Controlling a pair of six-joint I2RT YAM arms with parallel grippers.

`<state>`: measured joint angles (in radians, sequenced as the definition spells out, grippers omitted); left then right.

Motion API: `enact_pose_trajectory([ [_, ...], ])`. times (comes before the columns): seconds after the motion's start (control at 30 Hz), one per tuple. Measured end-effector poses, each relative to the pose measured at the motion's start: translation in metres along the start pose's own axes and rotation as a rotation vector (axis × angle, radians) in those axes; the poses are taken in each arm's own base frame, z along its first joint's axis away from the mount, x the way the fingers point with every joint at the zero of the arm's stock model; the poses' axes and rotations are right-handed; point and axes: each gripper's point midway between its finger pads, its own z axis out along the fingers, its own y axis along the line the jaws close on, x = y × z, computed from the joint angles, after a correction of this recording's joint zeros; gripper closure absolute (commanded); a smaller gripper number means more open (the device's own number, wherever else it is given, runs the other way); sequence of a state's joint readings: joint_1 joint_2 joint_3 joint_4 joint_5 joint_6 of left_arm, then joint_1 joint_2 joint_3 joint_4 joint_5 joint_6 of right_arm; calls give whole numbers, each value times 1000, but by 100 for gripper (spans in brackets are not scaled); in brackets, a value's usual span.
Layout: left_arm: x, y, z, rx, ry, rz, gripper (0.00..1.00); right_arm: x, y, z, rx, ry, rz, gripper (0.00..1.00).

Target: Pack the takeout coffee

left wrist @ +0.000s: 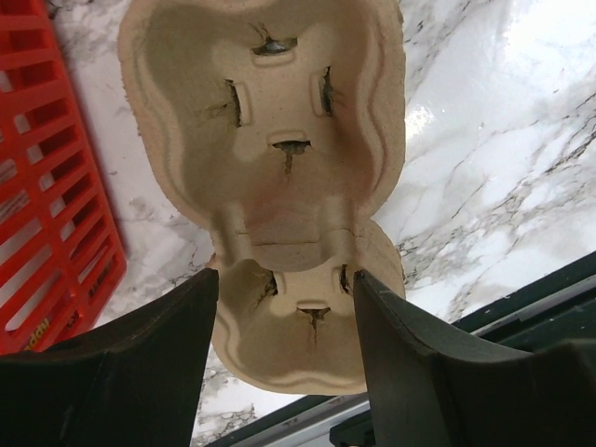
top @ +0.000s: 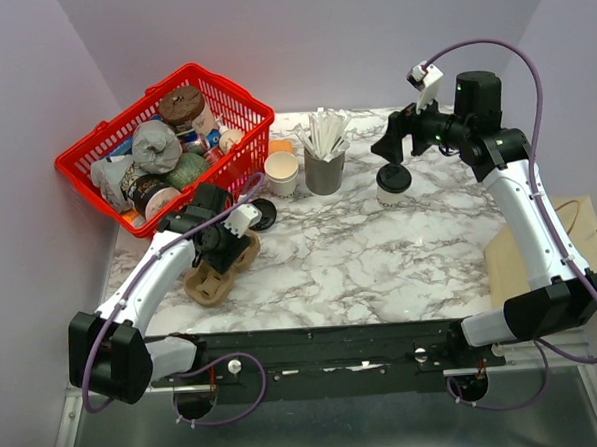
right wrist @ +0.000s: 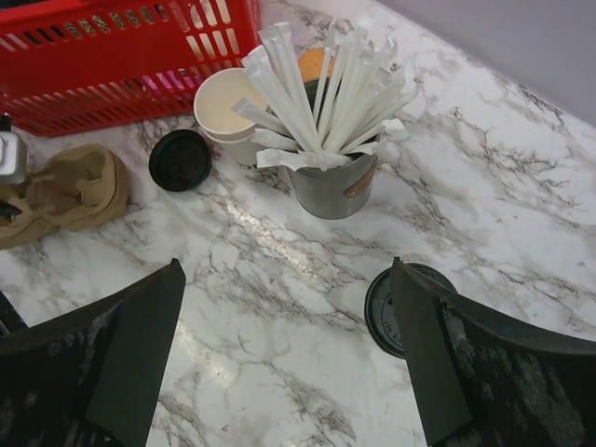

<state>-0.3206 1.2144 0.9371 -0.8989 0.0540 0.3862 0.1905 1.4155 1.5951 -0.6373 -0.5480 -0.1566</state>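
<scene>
**Coffee stands alone while both arms hover**

The takeout coffee (top: 393,183) stands upright on the marble table (top: 381,259), right of the grey cup of sticks (top: 325,167) and apart from it. Our right gripper (right wrist: 287,270) hangs over it with jaws spread wide and nothing in them. From the wrist, one finger hides part of the black lid. If we drop from here, that finger could land on the lid rim and tip the cup.

Our left gripper (left wrist: 284,279) straddles the narrow waist of the pulp carrier (left wrist: 270,140) with jaws apart. We cannot tell for sure whether the pads touch it. A hard squeeze could crush the soft pulp, and an off-centre one could skid it.

The carrier lies close to the table's near edge, with the red basket (top: 104,144) just behind it and a loose black lid (top: 263,213) beside it. The open room is the bare marble between carrier and coffee
</scene>
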Motion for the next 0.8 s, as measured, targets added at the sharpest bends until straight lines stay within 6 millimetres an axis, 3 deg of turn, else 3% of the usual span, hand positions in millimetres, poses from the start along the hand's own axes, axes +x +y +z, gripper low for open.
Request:
enact_pose_trajectory([
  [0.8,5,-2,18,63,76,-62,45,6,-1,5,-3,15,18,0],
])
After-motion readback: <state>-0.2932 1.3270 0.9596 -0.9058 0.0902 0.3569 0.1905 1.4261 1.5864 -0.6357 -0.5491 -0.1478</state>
